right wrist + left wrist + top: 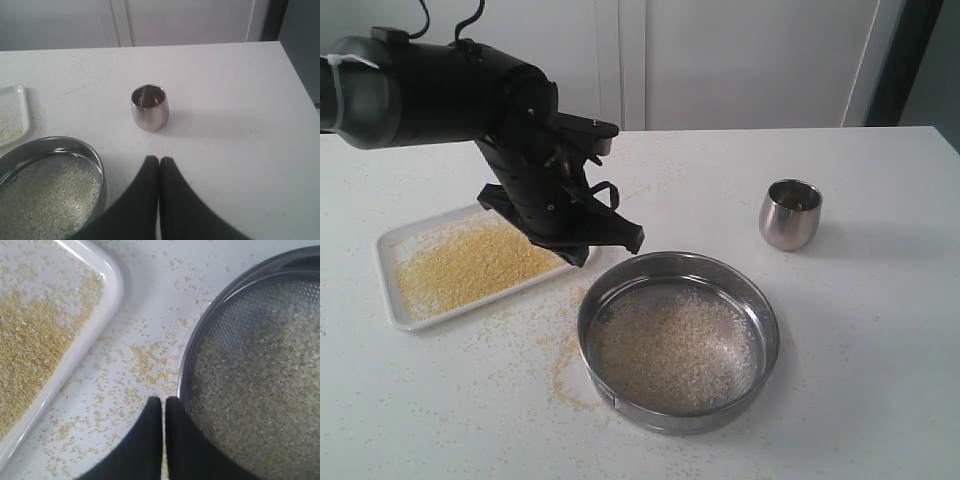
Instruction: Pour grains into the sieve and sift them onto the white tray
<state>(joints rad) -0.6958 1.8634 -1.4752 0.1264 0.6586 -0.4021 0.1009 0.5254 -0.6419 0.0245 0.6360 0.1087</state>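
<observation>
Exterior view: one sieve (665,420) rests on the table (880,380) just beside one white tray (388,275). Pale coarse grains (675,345) lie in its mesh and golden meal (470,265) on the tray, so sifting looks done. One cup (790,213) stands apart, probably empty. My left gripper (163,405) and right gripper (159,162) are both pinched closed, holding nothing.

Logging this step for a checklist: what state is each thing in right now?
Sieve: on the table, holding pale coarse grains.
White tray: flat, covered with yellow meal.
Steel cup: upright, looks empty.
Left gripper: jaws shut, empty.
Right gripper: jaws shut, empty.
Table: strewn with spilled grains.
</observation>
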